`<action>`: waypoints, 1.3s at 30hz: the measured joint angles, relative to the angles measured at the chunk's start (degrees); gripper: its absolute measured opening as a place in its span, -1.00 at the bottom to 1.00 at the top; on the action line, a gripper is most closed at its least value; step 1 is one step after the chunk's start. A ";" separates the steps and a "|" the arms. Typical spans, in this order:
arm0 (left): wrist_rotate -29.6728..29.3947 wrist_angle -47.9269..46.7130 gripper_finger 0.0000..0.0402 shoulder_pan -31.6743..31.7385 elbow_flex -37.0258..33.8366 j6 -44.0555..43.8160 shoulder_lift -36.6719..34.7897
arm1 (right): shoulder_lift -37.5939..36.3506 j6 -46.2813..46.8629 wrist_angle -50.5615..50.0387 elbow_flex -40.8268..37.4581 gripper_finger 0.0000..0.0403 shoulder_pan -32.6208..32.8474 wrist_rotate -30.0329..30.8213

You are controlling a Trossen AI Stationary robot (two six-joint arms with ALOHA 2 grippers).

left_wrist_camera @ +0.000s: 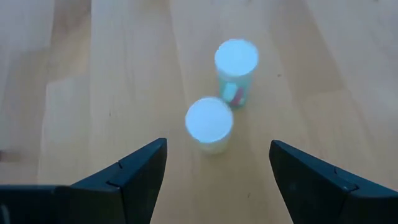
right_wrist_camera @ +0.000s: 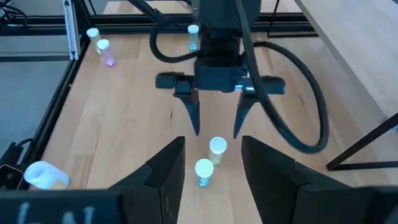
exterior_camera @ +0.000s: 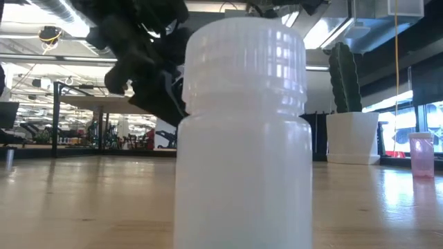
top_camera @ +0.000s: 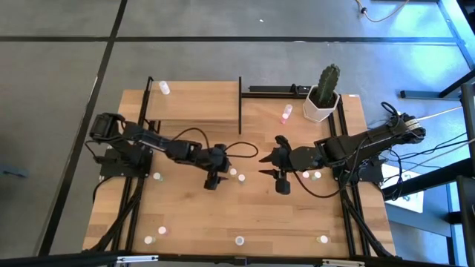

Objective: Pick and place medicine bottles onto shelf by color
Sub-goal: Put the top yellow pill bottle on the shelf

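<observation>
Two tiny bottles stand upright side by side on the table at its middle: a pale one [left_wrist_camera: 209,124] and a pale green one [left_wrist_camera: 236,68]; both also show in the high view [top_camera: 237,175]. My left gripper [left_wrist_camera: 217,171] is open just to their left, above the table, slanting down at them and touching neither; the right wrist view shows it too [right_wrist_camera: 217,121]. My right gripper [top_camera: 269,165] is open and empty to their right, facing them. The shelf [top_camera: 193,104] stands at the far left with one white bottle [top_camera: 164,88] on its board.
Other bottles stand scattered: two close together [top_camera: 286,113] by the potted cactus [top_camera: 324,93], two under the right arm [top_camera: 312,175], one under the left arm [top_camera: 157,176], several along the near edge [top_camera: 240,240]. One white bottle [exterior_camera: 242,131] fills the low view.
</observation>
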 joint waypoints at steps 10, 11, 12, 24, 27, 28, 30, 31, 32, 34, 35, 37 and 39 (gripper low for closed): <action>4.06 5.12 0.38 1.20 0.02 -0.34 2.99 | 0.02 0.01 0.09 0.00 -0.20 0.00 0.00; 4.04 5.17 0.38 1.20 0.02 -0.33 3.11 | 0.00 0.01 0.07 0.00 -0.20 0.00 0.00; 4.02 5.22 0.38 1.22 0.02 -0.30 3.13 | 0.02 0.01 0.09 -0.02 -0.20 0.00 0.00; 3.94 6.33 0.38 1.18 0.04 -0.28 3.13 | 0.02 -0.10 0.04 -0.02 -0.20 0.00 0.05; 2.99 6.33 0.38 1.18 0.04 -0.28 3.13 | 0.02 -0.12 0.04 -0.02 -0.20 0.00 0.04; 2.86 6.33 0.38 1.18 0.04 -0.27 3.13 | 0.02 -0.12 0.04 -0.02 -0.20 0.00 0.04; 2.71 6.33 0.38 1.18 0.04 -0.28 3.13 | 0.02 -0.14 0.03 -0.02 -0.20 0.00 0.04; 2.51 6.33 0.38 1.18 0.04 -0.27 3.13 | 0.02 -0.14 0.02 -0.02 -0.20 0.00 0.04; 2.21 6.33 0.38 1.18 0.04 -0.28 3.13 | 0.02 -0.14 0.02 -0.02 -0.20 0.00 0.04; 1.26 6.33 0.38 1.18 0.04 -0.29 3.13 | 0.02 -0.15 0.02 -0.02 -0.20 0.00 0.04; 0.72 6.33 0.38 1.18 0.04 -0.30 3.13 | 0.02 -0.15 0.02 -0.02 -0.20 0.00 0.04; 0.54 6.33 0.38 1.18 0.04 -0.31 3.13 | 0.02 -0.14 0.02 -0.02 -0.20 0.00 0.04; 0.52 6.33 0.38 1.18 0.04 -0.33 3.13 | 0.02 -0.16 0.02 -0.02 -0.20 0.00 0.04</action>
